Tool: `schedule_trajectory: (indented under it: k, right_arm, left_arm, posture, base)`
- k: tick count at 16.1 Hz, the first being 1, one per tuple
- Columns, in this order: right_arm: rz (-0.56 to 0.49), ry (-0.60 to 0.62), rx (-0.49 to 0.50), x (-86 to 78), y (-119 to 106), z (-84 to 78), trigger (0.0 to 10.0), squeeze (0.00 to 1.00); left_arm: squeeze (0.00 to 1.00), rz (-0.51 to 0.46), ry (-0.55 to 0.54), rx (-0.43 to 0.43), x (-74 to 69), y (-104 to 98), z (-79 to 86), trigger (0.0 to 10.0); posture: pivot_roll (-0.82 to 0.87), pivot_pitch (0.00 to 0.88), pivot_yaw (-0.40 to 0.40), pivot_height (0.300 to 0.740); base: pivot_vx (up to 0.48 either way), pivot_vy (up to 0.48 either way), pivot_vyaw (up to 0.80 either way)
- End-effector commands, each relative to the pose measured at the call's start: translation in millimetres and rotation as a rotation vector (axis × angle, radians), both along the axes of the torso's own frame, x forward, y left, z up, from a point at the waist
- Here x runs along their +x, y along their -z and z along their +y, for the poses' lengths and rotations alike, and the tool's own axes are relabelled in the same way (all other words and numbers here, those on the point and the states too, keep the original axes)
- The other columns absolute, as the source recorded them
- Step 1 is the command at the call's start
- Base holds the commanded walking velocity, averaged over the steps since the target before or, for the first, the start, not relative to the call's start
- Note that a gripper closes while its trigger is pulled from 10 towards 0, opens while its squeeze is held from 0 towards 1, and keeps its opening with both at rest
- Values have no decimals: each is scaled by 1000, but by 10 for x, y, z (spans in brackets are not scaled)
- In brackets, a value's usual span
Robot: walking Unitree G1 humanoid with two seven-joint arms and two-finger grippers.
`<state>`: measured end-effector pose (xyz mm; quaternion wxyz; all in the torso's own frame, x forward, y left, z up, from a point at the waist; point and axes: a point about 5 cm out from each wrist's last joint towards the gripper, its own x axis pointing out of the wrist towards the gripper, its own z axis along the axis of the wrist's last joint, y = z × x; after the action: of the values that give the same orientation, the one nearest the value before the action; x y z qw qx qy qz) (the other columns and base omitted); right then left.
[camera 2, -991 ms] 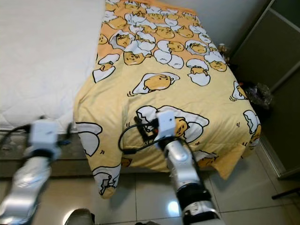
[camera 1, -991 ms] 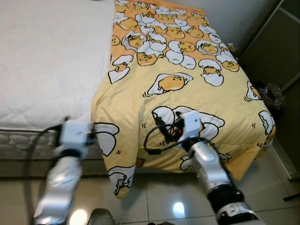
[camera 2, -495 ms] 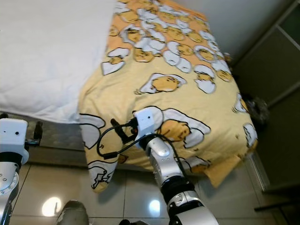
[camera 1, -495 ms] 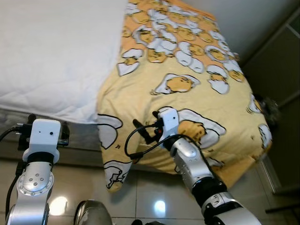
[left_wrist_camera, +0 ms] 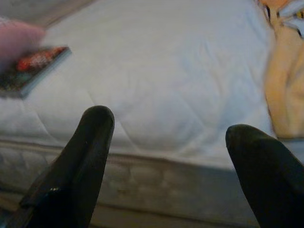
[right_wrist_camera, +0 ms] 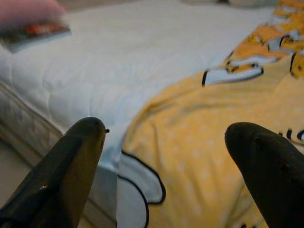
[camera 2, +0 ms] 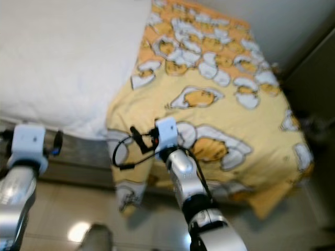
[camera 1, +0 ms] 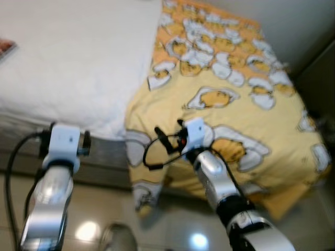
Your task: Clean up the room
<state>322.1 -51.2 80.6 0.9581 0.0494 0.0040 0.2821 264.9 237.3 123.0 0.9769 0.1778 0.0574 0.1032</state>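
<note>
I am standing at the foot of the bed [camera 1: 63, 57], looking down over its white mattress [left_wrist_camera: 166, 80]. The yellow egg-print blanket [camera 1: 235, 94] is covering the bed from about 12 o'clock round to 3 o'clock, and its corner is hanging over the edge toward the tiled floor [camera 1: 172, 230].

My left tool [left_wrist_camera: 171, 152] is hovering in front of the mattress side at 9 o'clock, its fingers [left_wrist_camera: 90, 142] spread wide and gripping nothing. My right tool [right_wrist_camera: 166, 156] is hovering near the draped blanket corner at 6 o'clock, likewise released and empty (both wrist views are blurred).

A book [left_wrist_camera: 28, 69] is lying on the mattress far off at 10 o'clock, with a blurred pinkish shape [left_wrist_camera: 19, 38] just beside it that I cannot identify.
</note>
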Motion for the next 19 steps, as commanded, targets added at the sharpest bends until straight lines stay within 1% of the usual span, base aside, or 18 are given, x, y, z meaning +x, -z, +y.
schedule_trajectory:
  k: [1,2,3,4,5,7,8,9,10,11,12,13,14,15,16,19]
  right_arm:
    - [-38,52,-34,60,-42,-200,10000,0]
    - [-50,64,-47,80,-64,-243,10000,0]
    - [-65,110,-53,121,-101,-359,10000,0]
    - [-70,157,-60,140,-111,-475,10000,0]
    - [-78,195,-58,140,-118,-568,10000,0]
    - [-87,251,-61,73,-69,-658,10000,0]
    - [-82,290,-66,28,-19,-736,10000,0]
    - [-78,302,-68,15,0,-766,10000,0]
    - [-69,326,-82,-17,38,-809,10000,0]
    - [-69,326,-82,-17,38,-809,10000,0]
    - [-60,327,-101,-63,83,-838,10000,0]
    - [-59,328,-106,-79,95,-855,10000,0]
    - [-48,345,-81,-112,115,-873,10000,0]
    - [-39,360,-56,-131,127,-872,10000,0]
    - [-33,372,-35,-167,148,-854,10000,0]
    - [-25,346,-41,-234,189,-789,10000,0]
  left_arm:
    - [0,-7,34,-108,150,79,-125,10000]
    - [0,0,40,-157,208,111,-162,10000]
    - [0,21,63,-217,310,171,-243,10000]
    - [0,41,95,-236,388,217,-322,10000]
    - [0,37,121,-219,448,214,-378,10000]
    - [0,35,154,-155,506,237,-389,10000]
    - [0,41,154,-150,535,269,-398,10000]
    - [0,42,156,-155,549,278,-403,10000]
    - [0,39,157,-166,569,298,-392,10000]
    - [0,39,157,-166,569,298,-392,10000]
    - [0,28,109,-230,567,346,-361,10000]
    - [0,22,84,-266,556,367,-357,10000]
    - [0,1,21,-338,479,438,-373,10000]
    - [0,7,1,-345,430,492,-397,10000]
    - [0,31,5,-335,417,547,-433,10000]
    - [0,69,22,-286,434,617,-421,10000]
  posture:
    - [268,4,-90,740]
    - [256,0,-83,740]
    - [212,0,-64,740]
    - [175,0,-50,740]
    - [141,0,-38,740]
    - [116,0,-27,740]
    - [104,0,-28,740]
    - [100,0,-33,740]
    - [97,0,-42,740]
    - [97,0,-42,740]
    - [97,0,-54,740]
    - [100,0,-60,740]
    - [107,0,-70,740]
    - [109,0,-73,740]
    - [111,0,-78,740]
    - [110,0,-83,740]
  base:
    - [0,0,0]
    - [0,0,0]
    - [0,0,0]
    - [0,0,0]
    - [0,0,0]
    - [0,0,0]
    - [0,0,0]
    - [0,0,0]
    - [0,0,-800]
    - [0,0,-800]
    - [0,0,-800]
    - [0,0,-556]
    - [0,0,0]
    - [0,0,0]
    - [0,0,0]
    - [0,0,0]
